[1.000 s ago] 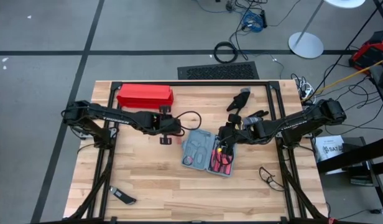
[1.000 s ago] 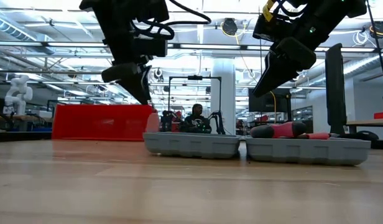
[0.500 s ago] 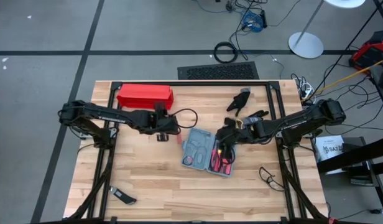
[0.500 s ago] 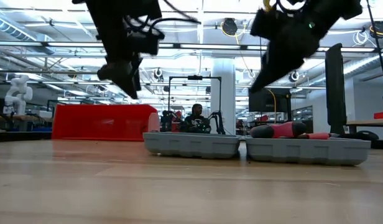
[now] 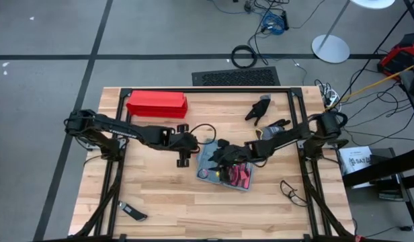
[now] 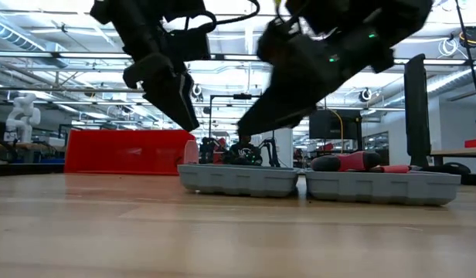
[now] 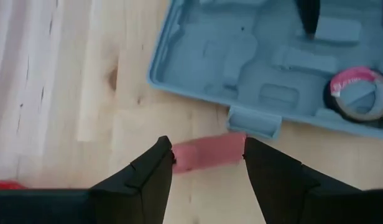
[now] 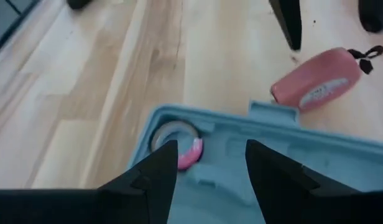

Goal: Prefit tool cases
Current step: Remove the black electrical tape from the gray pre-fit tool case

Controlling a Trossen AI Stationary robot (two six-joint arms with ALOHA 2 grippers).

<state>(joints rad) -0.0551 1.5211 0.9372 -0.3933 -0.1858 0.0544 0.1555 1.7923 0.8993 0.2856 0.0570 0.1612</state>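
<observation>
While the left gripper (image 7: 207, 163) hangs with fingers spread wide either side of a small pink tool (image 7: 209, 151) on the table (image 5: 160, 195), it holds nothing. Just beside it the tool case (image 5: 224, 165) lies open and flat at mid-table. The right gripper (image 8: 207, 163), fingers wide and empty, hovers over its left half. Both arms crowd 1 spot, so they could collide. The wrist and high views show the tape roll (image 8: 176, 142); the low view hides it.

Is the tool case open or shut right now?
Open. The case lies flat on the table, both halves spread side by side, moulded recesses facing up, red tools in one half.
</observation>
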